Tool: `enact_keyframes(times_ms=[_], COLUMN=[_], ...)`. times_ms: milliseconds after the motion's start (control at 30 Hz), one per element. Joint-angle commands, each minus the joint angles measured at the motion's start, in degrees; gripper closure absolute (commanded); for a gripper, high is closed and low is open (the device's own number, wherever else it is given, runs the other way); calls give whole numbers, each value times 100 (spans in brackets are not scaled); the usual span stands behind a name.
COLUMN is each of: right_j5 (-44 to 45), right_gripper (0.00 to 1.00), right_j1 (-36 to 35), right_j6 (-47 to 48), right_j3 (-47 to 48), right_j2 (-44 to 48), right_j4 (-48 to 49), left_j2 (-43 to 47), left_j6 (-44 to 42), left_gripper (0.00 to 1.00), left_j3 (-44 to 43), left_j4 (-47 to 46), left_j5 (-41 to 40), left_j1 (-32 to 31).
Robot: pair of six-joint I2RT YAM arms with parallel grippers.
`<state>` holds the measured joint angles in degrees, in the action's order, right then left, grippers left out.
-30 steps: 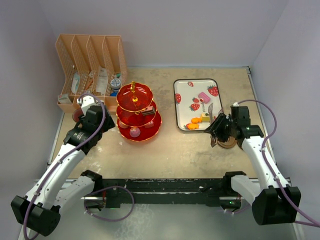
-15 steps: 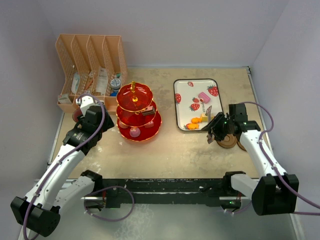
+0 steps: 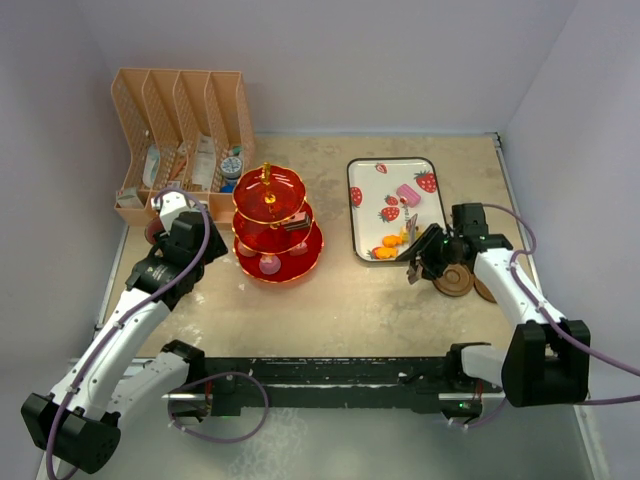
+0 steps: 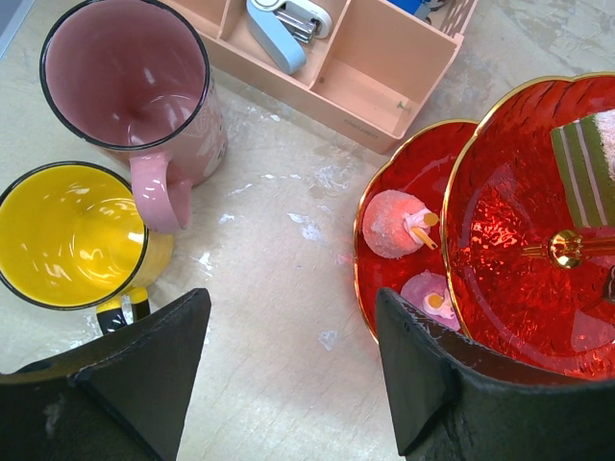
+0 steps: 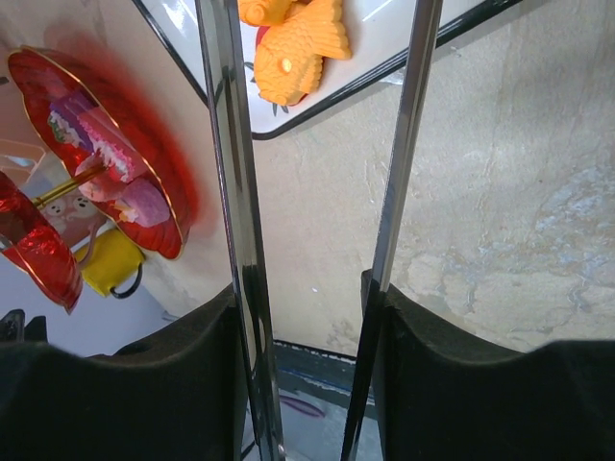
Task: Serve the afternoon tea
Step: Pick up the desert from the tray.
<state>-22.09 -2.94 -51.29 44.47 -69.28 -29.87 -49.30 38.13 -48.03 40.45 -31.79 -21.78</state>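
The red three-tier stand with gold rims stands left of centre; small pink cakes lie on its bottom tier and a striped cake higher up. My left gripper is open and empty, hovering between the stand and the mugs. The pink mug and the yellow mug stand upright and empty. My right gripper is shut on the metal tongs, whose arms are apart, pointing at the tray's near corner beside an orange fish sweet.
The white strawberry-print tray holds the orange sweets and a pink sweet. A peach desk organiser stands at the back left. Two brown coasters lie under the right arm. Walls close in on three sides.
My right gripper has moved left with the tongs, from above the coasters toward the tray's near right corner. The left arm has not moved.
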Motion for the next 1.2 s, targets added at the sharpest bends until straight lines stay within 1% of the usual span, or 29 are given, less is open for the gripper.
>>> enact_keyframes(times_ms=[0, 533, 800, 967, 1167], right_j5=[-279, -190, -146, -164, -153], right_gripper=[51, 49, 50, 55, 64], right_j1=[13, 13, 13, 13, 13], right_j6=[3, 93, 207, 236, 273], right_j3=[238, 405, 224, 263, 291], right_j2=[-20, -216, -389, -406, -296], right_j4=[245, 237, 354, 405, 324], left_j2=[54, -20, -90, -93, -126], left_j6=[-27, -34, -51, -52, -52], left_gripper=[33, 33, 33, 33, 33], left_j3=[-63, -64, -70, -68, -75], left_j4=[-55, -83, -81, -78, -72], left_j5=[-134, -117, -99, -108, -100], left_j1=[-6, -3, -4, -6, -5])
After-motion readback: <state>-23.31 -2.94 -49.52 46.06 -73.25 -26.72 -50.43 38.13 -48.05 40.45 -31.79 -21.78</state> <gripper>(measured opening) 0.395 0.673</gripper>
